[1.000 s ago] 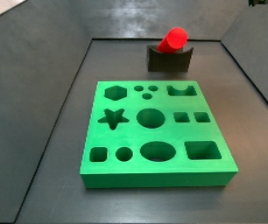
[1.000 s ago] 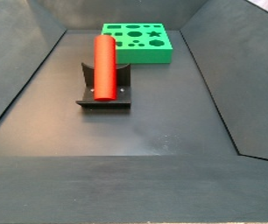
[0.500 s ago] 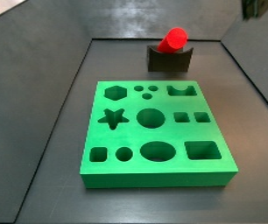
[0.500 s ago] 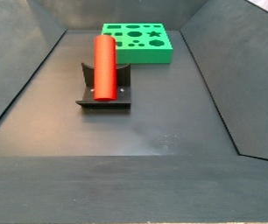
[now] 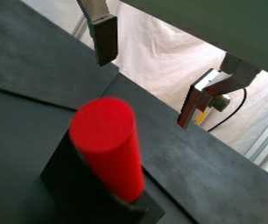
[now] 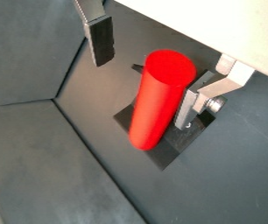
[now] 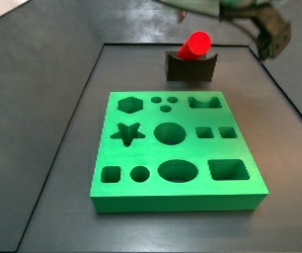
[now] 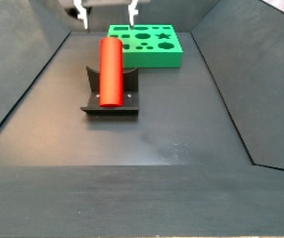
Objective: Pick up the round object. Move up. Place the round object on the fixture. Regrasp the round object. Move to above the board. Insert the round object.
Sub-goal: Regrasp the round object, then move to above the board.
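Opposed side views, close wrist views

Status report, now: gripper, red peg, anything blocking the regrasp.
Gripper open, above the far end of the round object, not touching. Round object resting on the fixture. Nothing between the fingers and it. Board clear.

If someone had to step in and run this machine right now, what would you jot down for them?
Hand: open and empty, above the peg, fingers apart on either side of it, not touching.
Peg: red, lying in the fixture, leaning on its notch.
Board: green, all holes empty.
Done: peg picked up and set on the fixture.
Left: regrasp the peg, carry it above the board, insert it, probably into a round hole.
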